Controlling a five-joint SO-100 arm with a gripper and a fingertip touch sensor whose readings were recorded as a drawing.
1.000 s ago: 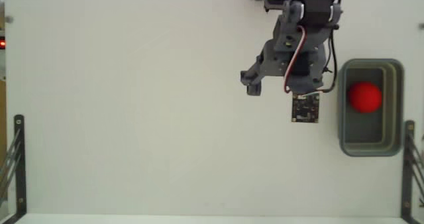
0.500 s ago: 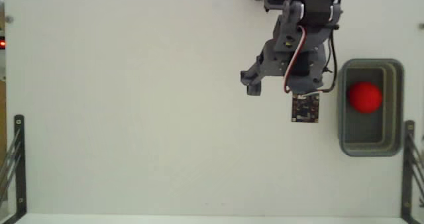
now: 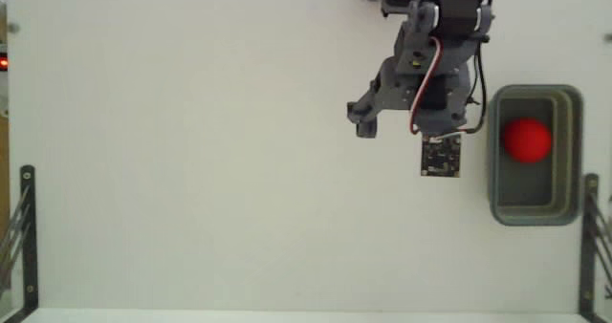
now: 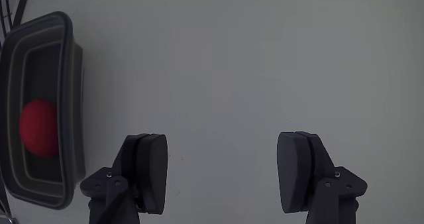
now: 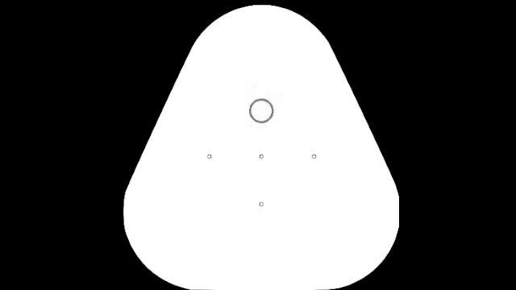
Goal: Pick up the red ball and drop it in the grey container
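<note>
The small, matte, bright red round ball [image 3: 527, 139] lies inside the rectangular grey-green container with rounded corners and a thick stepped rim [image 3: 571, 122], in the upper half of its hollow as the fixed view shows it. The container stands on the white table [image 3: 191, 151] near the right edge of this view, and its long axis runs from top to bottom of the picture. The ball is round, so it has no long axis and no direction of its own.

The dark grey two-finger gripper [image 3: 394, 124] is to the left of the container in the fixed view, apart from it, and it holds nothing. In the wrist view the two fingers [image 4: 149, 171] are spread wide, with only bare table between them [image 4: 222, 174]. In this view the container [image 4: 69, 91] is at the left edge, with its long axis again up and down, and the ball [image 4: 36, 128] is in its hollow, to the left of the left finger and well apart from it.
</note>
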